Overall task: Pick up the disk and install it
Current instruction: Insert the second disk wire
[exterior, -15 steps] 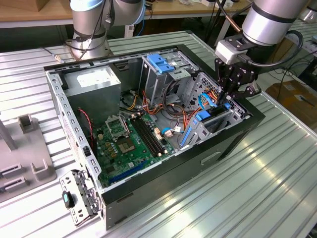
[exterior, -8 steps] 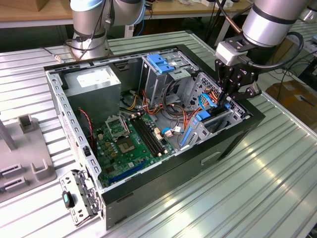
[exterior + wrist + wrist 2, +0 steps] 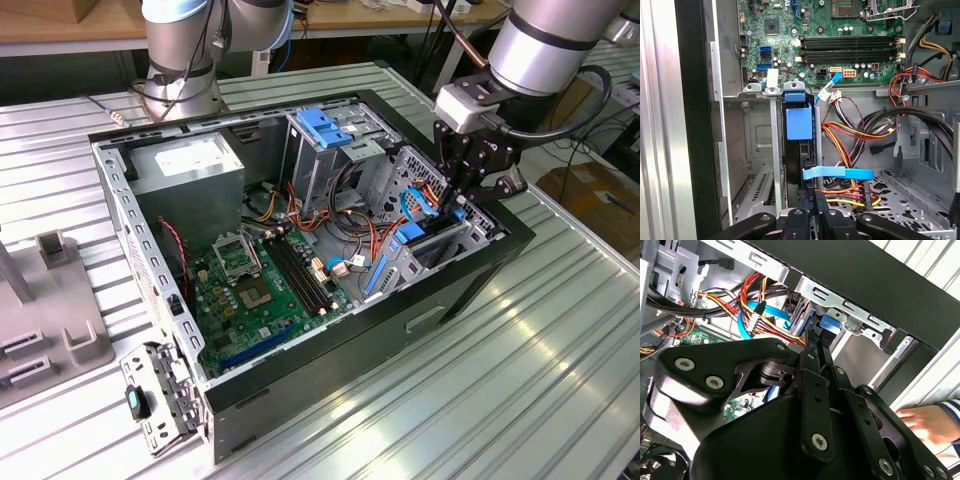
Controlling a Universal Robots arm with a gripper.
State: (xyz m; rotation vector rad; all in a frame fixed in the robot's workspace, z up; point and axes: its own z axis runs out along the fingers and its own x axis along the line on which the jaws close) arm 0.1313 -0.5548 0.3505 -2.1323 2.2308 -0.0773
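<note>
Standing edge-on in its bay slot, the disk [image 3: 800,125] is pinched by the gripper [image 3: 812,212]; case wall [image 3: 690,125] just beside.

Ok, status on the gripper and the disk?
Gripper down at the case's drive bay. Disk standing on edge in the bay slot. Cables bunched alongside.

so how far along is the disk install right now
The pickup looks done. The disk, blue-framed, stands on edge in the drive bay by the case wall, inside the open computer case. The gripper is down at the bay over it, fingers closed together around its edge. Whether it is fully seated can't be told, and the gripper has not let go.
</note>
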